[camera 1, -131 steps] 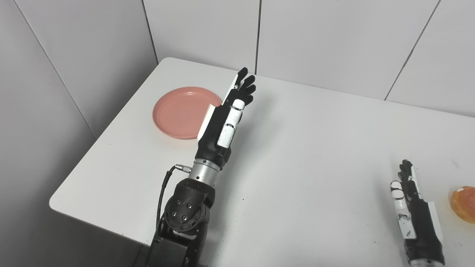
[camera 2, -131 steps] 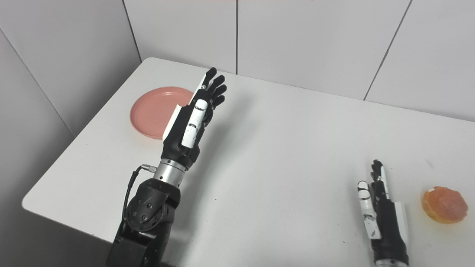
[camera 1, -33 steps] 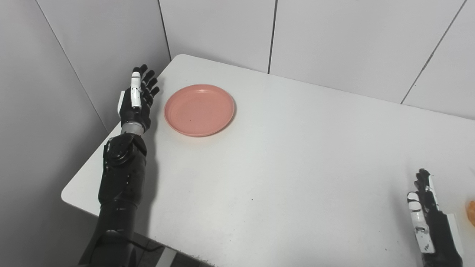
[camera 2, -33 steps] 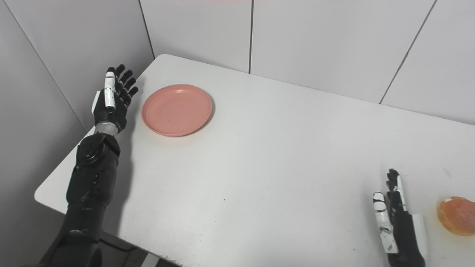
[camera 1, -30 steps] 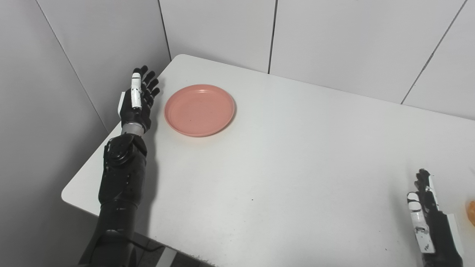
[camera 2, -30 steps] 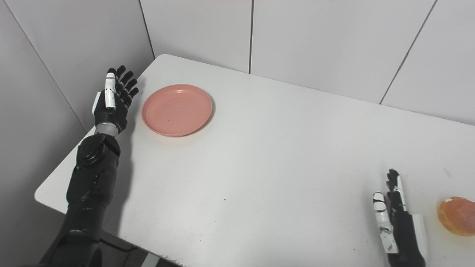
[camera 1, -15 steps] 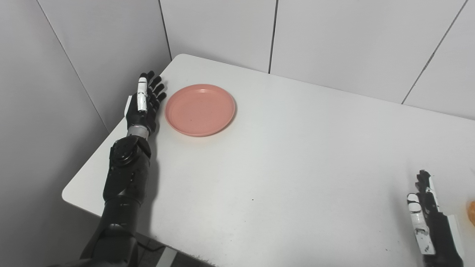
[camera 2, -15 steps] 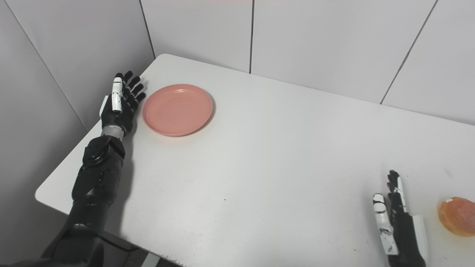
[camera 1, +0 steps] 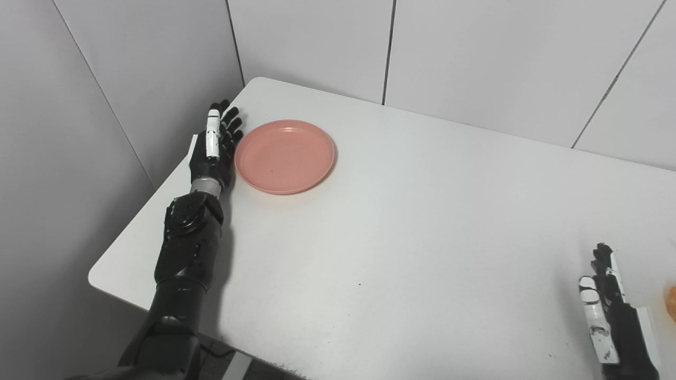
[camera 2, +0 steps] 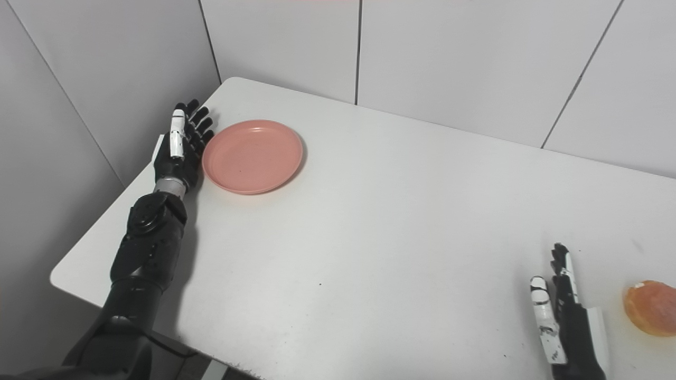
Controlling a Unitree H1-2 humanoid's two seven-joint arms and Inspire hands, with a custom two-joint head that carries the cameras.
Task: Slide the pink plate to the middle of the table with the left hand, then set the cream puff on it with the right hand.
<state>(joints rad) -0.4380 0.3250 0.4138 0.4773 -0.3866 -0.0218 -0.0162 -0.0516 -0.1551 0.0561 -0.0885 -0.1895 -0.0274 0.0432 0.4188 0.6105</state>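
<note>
- Because my left hand [camera 1: 214,145] stands edge-on at the table's left rim, fingers straight and held together, holding nothing, it is placed as a flat pusher rather than a grasper.
- The pink plate [camera 1: 285,155] lies directly to that hand's right, its left rim just beside my fingers; I cannot tell whether they touch yet.
- I judge the coming push must run rightward and somewhat toward me, since the middle of the table [camera 1: 422,221] lies that way from the plate, well apart from it.
- My right hand [camera 2: 567,322] waits near the front right, fingers extended and empty, far from the plate, so the left is clearly the nearer hand.
- The cream puff [camera 2: 650,307] sits just right of that waiting hand, not touching it.
</note>
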